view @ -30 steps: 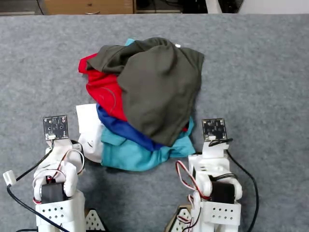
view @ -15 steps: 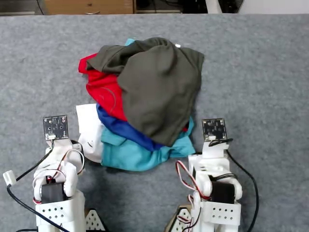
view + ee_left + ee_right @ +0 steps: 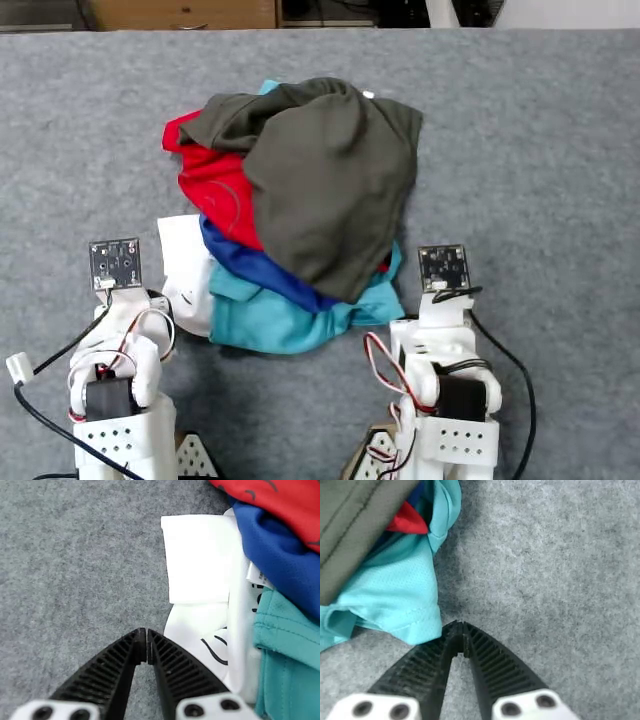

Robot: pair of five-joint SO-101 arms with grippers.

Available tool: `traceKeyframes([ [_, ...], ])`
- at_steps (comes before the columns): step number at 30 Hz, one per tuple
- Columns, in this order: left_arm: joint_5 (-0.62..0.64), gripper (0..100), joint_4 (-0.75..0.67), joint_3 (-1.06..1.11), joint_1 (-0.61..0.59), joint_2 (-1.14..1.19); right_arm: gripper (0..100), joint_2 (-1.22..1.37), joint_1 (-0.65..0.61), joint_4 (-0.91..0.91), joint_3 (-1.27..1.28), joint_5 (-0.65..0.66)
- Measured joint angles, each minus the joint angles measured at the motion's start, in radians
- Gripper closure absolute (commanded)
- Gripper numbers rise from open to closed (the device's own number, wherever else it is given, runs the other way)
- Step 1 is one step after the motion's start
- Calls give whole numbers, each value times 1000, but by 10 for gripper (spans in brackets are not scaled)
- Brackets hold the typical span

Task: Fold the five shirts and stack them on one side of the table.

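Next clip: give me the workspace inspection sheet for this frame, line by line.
Surface: grey felt table.
Job's things: five unfolded shirts heaped mid-table: olive shirt on top, red shirt, blue shirt and teal shirt under it, white shirt at the edge.
Clutter: nothing seen.
Grippers: left gripper shut beside the white shirt; right gripper shut beside the teal shirt; both hold nothing.
Cables: black cable at each arm's base.
Surroundings: wooden furniture past the far edge.
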Motion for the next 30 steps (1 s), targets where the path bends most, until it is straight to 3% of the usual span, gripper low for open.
traceKeyframes([
  [25,0,971,0,0,0,0,996,0,-40,-40,-5,-8],
  [30,0,969,54,0,9,0,995,0,-40,-72,-169,-8],
])
